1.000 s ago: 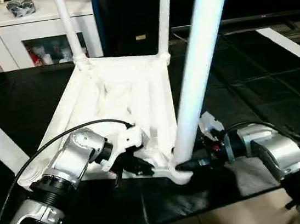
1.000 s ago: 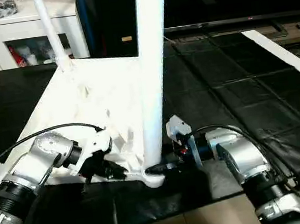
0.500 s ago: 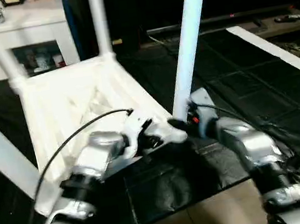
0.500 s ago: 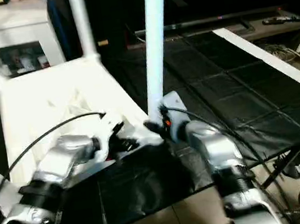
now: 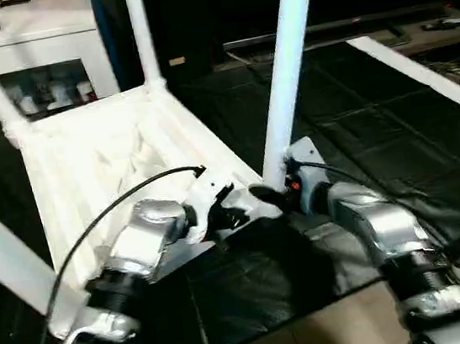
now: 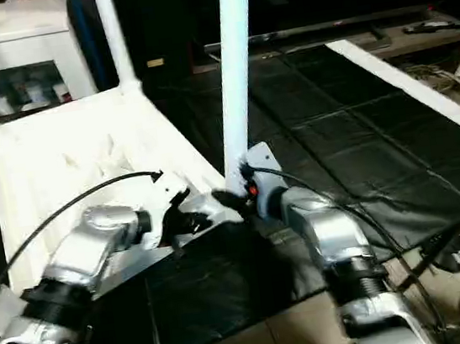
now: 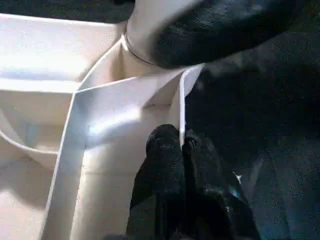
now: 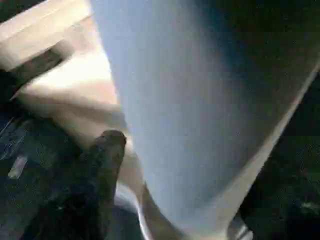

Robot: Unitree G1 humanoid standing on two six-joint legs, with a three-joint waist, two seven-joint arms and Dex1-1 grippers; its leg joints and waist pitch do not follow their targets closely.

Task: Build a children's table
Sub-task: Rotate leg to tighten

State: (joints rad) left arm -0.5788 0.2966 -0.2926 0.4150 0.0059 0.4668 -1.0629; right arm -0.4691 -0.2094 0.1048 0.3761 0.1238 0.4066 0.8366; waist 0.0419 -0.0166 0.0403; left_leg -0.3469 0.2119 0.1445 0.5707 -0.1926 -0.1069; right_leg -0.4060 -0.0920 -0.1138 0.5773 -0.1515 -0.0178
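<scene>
The left gripper (image 7: 181, 145) is pinching the tabletop's rim wall (image 7: 181, 107); the right gripper (image 5: 269, 194), jaws indistinct, is flanking the near leg (image 5: 285, 71). Sideways pressure could unseat that leg.

Upturned tabletop (image 5: 109, 154): white moulded plastic, smooth, faint sheen | legs (image 5: 288, 62): glossy white tubular plastic | worktop (image 5: 358, 113): matt black cloth, creased into squares | forearms (image 5: 138, 243): brushed silver metal | left tool (image 7: 181, 145) fingers (image 7: 162, 150): dull black, rubbery | cabinet (image 5: 43, 44): white, glass doors
</scene>
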